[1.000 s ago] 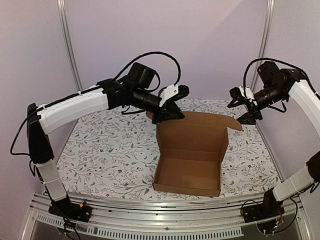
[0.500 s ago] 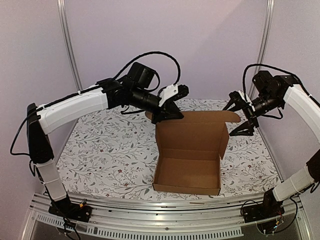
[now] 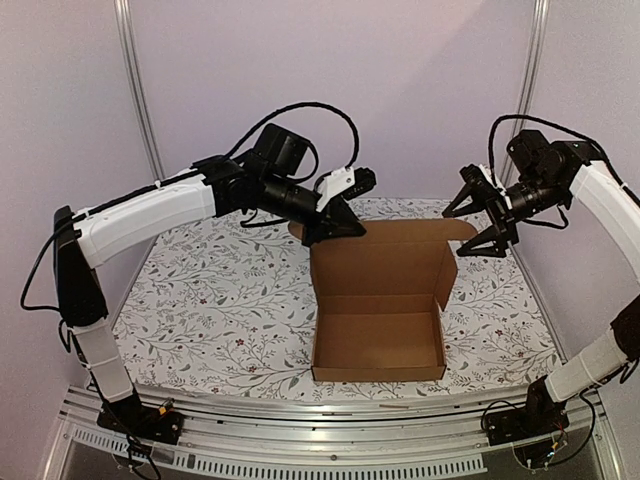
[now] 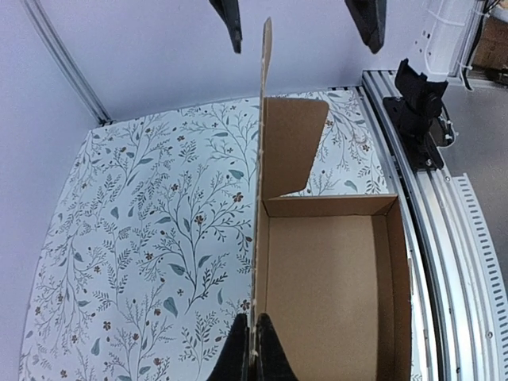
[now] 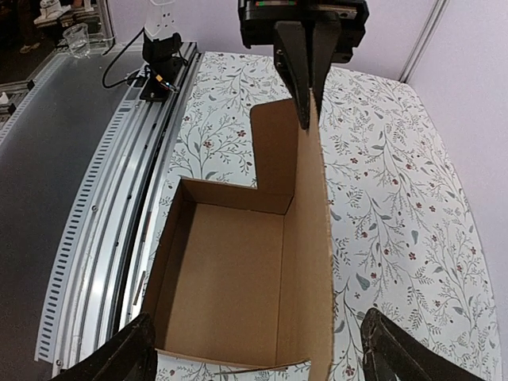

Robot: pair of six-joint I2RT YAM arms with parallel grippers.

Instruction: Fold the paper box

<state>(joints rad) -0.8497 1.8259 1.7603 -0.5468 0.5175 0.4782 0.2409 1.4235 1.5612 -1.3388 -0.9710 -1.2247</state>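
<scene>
1. The left gripper stays clenched on the top edge of the lid at its left corner, holding that panel upright.
2. The right gripper is released. A second ago it sat beside the lid's right end. Now its jaws have spread wide and straddle that end without touching it.
3. The rounded ear flap at that end lay bent outward a second ago and now stands more in line with the lid.
4. The paper box sits on the floral worktop between the arms with its tray walls up. Its near side has swung squarer to the worktop's front edge.
5. The tray looks formed. What remains is probably tucking the ears and closing the lid, and the right gripper seems placed to take its end.
</scene>
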